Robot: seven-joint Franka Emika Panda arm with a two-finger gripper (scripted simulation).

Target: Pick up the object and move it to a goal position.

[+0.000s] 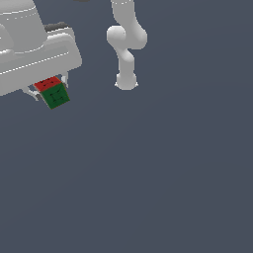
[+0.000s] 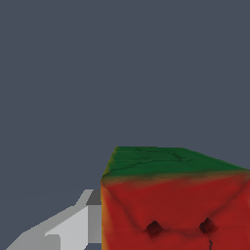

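Fingertips [image 1: 65, 78] of the white gripper [image 1: 48, 88] pinch the small cube [image 1: 54, 92] from two opposite sides; in the exterior view one thin finger shows at the cube's 2 o'clock edge and the other at its 9 o'clock edge, both touching it. The cube sits tilted between them, red face toward 12 o'clock against the gripper body, green face with a dark mark turned toward the camera. It lies at about 10 o'clock from the middle of the exterior view, just under the gripper housing.

In the wrist view the cube [image 2: 176, 200] fills the near corner: a red face with two dark dots close to the camera and a green face beyond it. One grey-white finger [image 2: 78, 224] presses flat against the cube's side; the other finger is out of that picture.

Outward from the fingers, the large white hand of the arm covers the exterior view's 10 to 11 o'clock corner. The arm's base links [image 1: 126, 47] stand well apart from the cube, near 12 o'clock. Plain dark grey-blue ground [image 1: 158, 178] lies all around; whether the cube is clear of it cannot be told.
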